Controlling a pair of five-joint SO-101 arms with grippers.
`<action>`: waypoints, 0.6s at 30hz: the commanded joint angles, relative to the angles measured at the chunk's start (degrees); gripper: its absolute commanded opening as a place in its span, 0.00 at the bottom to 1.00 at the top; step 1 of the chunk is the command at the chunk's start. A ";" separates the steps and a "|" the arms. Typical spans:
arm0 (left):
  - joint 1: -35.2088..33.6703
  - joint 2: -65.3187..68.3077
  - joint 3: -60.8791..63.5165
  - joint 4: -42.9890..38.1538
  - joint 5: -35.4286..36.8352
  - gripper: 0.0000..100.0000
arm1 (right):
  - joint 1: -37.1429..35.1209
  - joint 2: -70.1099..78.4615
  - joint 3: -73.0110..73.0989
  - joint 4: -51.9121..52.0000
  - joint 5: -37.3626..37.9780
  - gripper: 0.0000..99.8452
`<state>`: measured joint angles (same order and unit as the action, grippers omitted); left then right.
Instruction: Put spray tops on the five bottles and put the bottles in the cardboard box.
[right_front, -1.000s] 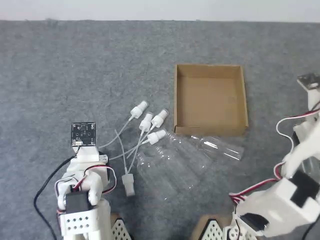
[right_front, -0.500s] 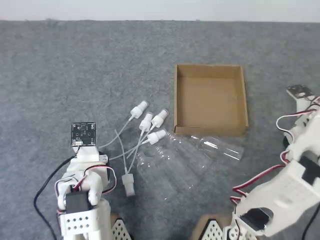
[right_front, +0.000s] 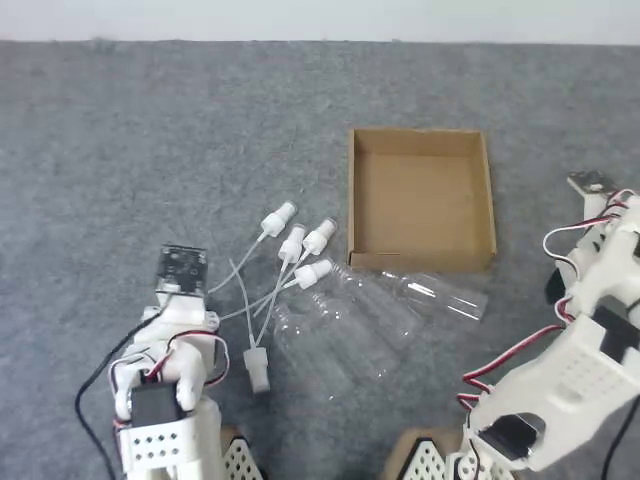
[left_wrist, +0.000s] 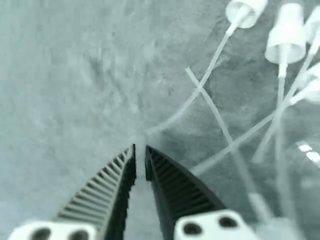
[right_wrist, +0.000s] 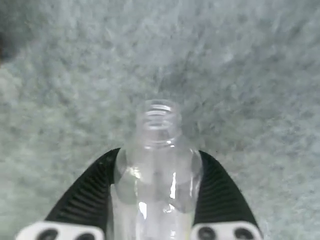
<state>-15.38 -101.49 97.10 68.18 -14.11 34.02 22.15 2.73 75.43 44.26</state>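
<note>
Gray carpet covers our table, with a pale wall behind it. Our left gripper hovers pressed together beside the spray tops. Our right gripper pinches a clear bottle, right of the cardboard box; the other bottles lie just before it.

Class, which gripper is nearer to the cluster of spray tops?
Left. The left gripper is shut beside the spray tops, at their tubes; the right gripper, holding a bottle, is right of the box.
</note>
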 joint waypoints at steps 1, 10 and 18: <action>-5.71 -0.70 -3.82 -3.96 -16.62 0.03 | -0.13 -6.81 -0.35 3.03 -1.32 0.01; -8.26 8.97 -26.24 1.32 -20.04 0.11 | 2.15 -6.46 -0.26 0.48 -1.23 0.01; 3.78 44.84 -49.89 7.12 -16.79 0.11 | 2.15 -5.41 -0.26 0.48 1.14 0.01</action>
<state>-16.00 -71.43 56.66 74.15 -33.36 35.43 19.08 2.73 76.57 43.65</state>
